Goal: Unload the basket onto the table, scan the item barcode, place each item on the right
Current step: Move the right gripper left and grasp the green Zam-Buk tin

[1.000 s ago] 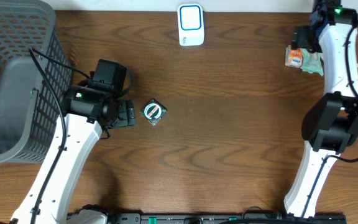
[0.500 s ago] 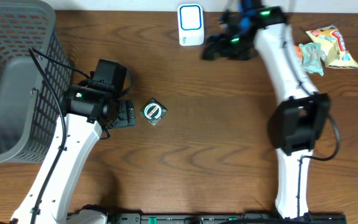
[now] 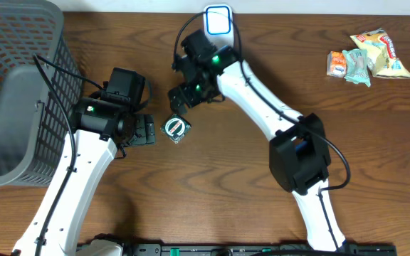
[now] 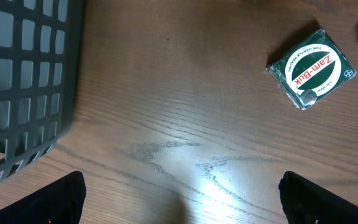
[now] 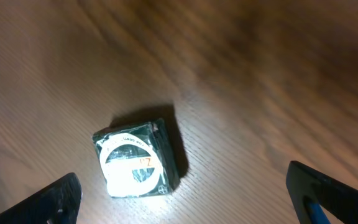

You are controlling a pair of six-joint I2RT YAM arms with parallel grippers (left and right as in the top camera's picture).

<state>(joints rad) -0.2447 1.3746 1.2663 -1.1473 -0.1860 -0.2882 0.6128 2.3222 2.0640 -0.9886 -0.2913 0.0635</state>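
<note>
Here, right end effector (image 3: 180, 98) hovers beside green box (image 3: 176, 129).

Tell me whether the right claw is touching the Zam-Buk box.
Apart. In the right wrist view the open right claw straddles the Zam-Buk box, with bare wood showing between it and the box on both sides.

White arm links (image 3: 84, 171), black joints (image 3: 301, 153) (green lights (image 3: 89, 109)), black cables (image 3: 57, 69), black tool fingers (image 4: 48, 199)

glossy box (image 3: 176, 129), wood-grain table (image 3: 191, 192), plastic basket (image 3: 6, 43)
</note>
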